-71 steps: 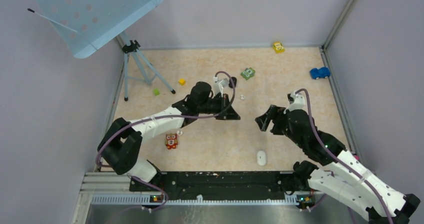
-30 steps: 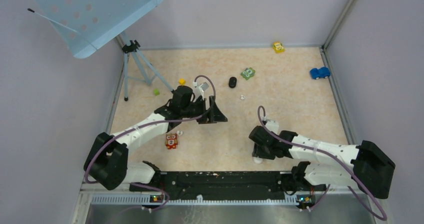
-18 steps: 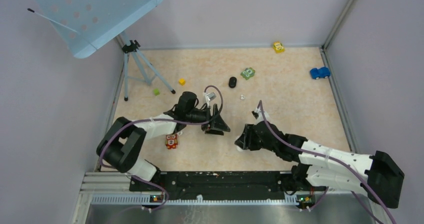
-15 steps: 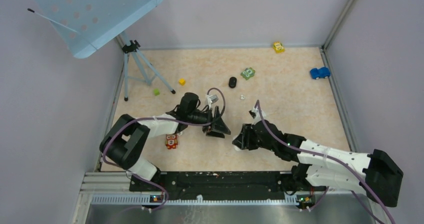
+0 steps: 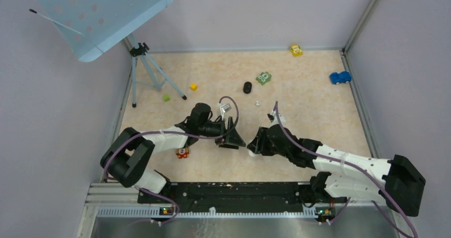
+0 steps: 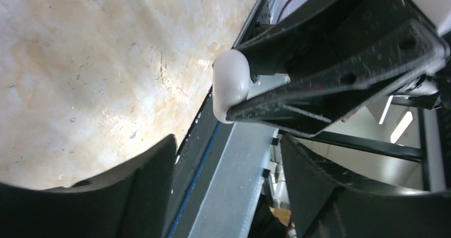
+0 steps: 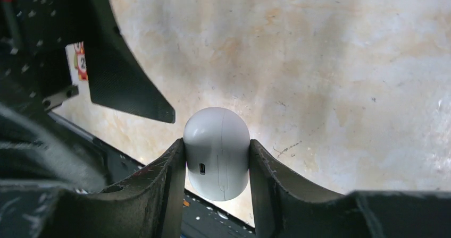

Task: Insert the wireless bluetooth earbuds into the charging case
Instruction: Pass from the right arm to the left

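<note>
charging case (image 7: 217,153): white | table (image 5: 308,92): beige, marbled | toy car (image 5: 340,77): blue

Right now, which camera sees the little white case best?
The right wrist view. The charging case sits mid-picture, pinched by the right gripper, its seam and small port showing. The left wrist view shows only one rounded end. The top view shows barely a white speck.

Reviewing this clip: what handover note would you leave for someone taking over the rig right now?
Right gripper: shut on the charging case, whose lid looks closed.
Left gripper: open, empty, pointed at the case.
Earbuds: one white earbud lies loose beyond both grippers; the others can't be made out.
Done: case picked up.
Left: open the lid, collect each earbud, seat them in the case.
</note>
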Available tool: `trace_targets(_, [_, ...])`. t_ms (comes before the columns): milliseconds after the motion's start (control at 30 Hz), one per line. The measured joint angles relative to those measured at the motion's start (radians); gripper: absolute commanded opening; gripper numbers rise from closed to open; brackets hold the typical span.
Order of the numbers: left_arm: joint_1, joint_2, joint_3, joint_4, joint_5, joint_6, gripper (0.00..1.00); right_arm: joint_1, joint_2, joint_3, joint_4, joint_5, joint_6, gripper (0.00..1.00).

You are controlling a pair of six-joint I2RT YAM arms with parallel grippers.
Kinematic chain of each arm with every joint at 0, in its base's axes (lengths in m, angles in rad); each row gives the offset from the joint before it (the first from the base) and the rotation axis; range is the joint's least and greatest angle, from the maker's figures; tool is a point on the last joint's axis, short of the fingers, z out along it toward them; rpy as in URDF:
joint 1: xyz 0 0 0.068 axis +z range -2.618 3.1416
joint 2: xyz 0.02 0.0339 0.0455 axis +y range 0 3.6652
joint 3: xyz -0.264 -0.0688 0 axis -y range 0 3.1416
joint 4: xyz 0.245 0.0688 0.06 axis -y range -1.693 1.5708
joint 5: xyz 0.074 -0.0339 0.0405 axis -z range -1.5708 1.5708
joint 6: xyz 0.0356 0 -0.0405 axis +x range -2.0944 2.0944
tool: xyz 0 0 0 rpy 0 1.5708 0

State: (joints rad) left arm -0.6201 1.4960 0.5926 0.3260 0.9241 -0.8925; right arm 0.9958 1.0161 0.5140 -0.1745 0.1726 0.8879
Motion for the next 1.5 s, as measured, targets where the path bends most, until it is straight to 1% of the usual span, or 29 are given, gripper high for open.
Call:
trace_targets(100, [-0.005, -0.043, -0.017, 0.031, -0.036, 0.024, 0.84, -0.010, 0.000, 0.007, -0.040, 0.028, 0.127, 0.08])
trace_targets(267, [-0.051, -0.074, -0.064, 0.115, -0.091, 0.079, 0.78, -0.011, 0.000, -0.022, -0.011, 0.047, 0.335, 0.08])
trace_targets(367, [-0.074, -0.074, -0.095, 0.152, -0.119, 0.083, 0.75, -0.011, 0.000, -0.043, 0.016, 0.051, 0.426, 0.08])
trace_targets(533, [-0.092, -0.074, -0.129, 0.208, -0.198, 0.084, 0.70, -0.012, -0.002, -0.058, 0.065, 0.053, 0.528, 0.02])
trace_targets(600, [-0.095, -0.072, -0.128, 0.240, -0.215, 0.084, 0.68, -0.013, -0.006, -0.082, 0.101, 0.050, 0.565, 0.02])
trace_targets(833, [-0.108, -0.051, -0.128, 0.303, -0.253, 0.082, 0.61, -0.019, -0.013, -0.121, 0.146, 0.035, 0.621, 0.02])
trace_targets(1167, [-0.114, -0.051, -0.127, 0.306, -0.256, 0.086, 0.61, -0.054, -0.021, -0.123, 0.190, 0.010, 0.643, 0.02])
trace_targets(1300, [-0.114, -0.052, -0.127, 0.297, -0.257, 0.094, 0.60, -0.077, -0.054, -0.141, 0.198, 0.004, 0.650, 0.02])
trace_targets(1500, [-0.115, -0.051, -0.100, 0.268, -0.261, 0.106, 0.58, -0.083, -0.060, -0.141, 0.209, -0.012, 0.650, 0.02])
